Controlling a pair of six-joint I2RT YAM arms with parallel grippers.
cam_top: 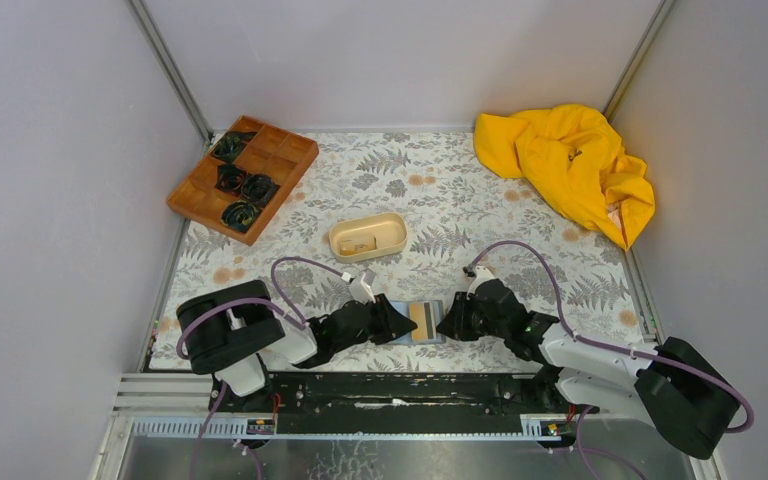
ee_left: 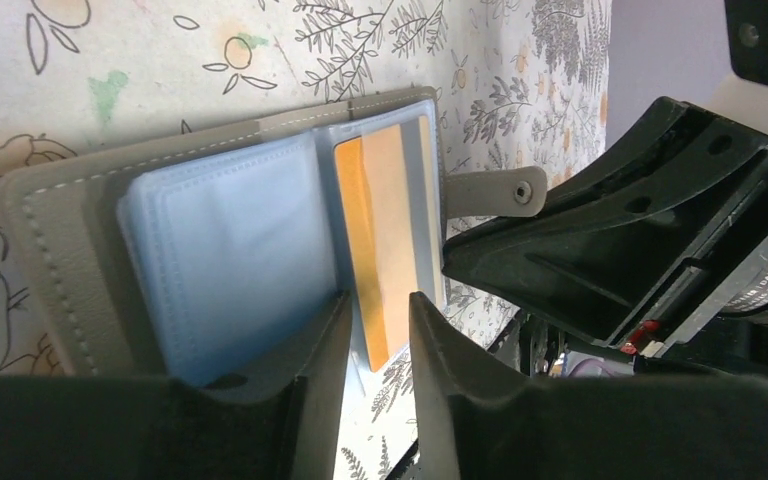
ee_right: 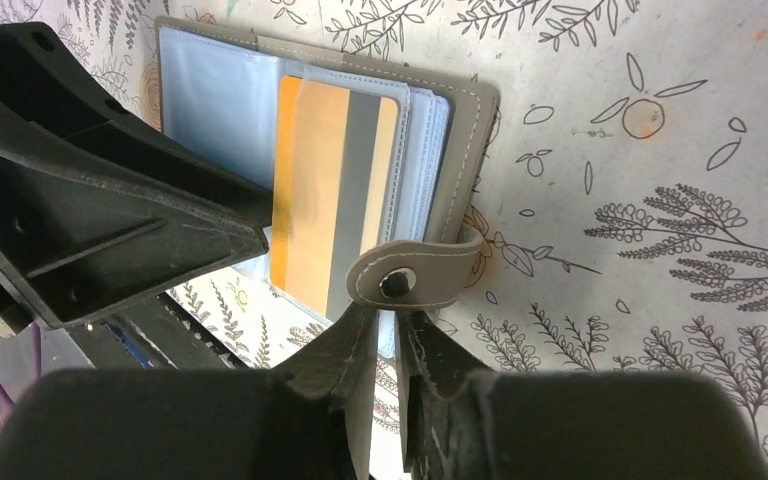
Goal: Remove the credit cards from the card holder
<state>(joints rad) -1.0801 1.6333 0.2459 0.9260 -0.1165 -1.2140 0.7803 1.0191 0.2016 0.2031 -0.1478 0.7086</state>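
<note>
The card holder [cam_top: 426, 323] lies open on the floral cloth between my two grippers, grey cover [ee_left: 60, 220] outside, pale blue sleeves inside. One credit card [ee_right: 330, 190], orange and tan with a grey stripe, sits in the right-hand sleeve; it also shows in the left wrist view [ee_left: 380, 230]. My left gripper [ee_left: 380, 300] is over the holder's left sleeves, its jaws a narrow gap apart with nothing between them. My right gripper [ee_right: 388, 310] is at the holder's snap tab [ee_right: 410, 280], its fingers slightly open at the tab's lower edge. No other cards show in the holder.
A beige oval tray [cam_top: 368, 238] stands behind the holder. A brown compartment tray [cam_top: 243, 177] with dark coiled items is at the back left. A yellow cloth [cam_top: 570, 165] is heaped at the back right. Walls close in on both sides.
</note>
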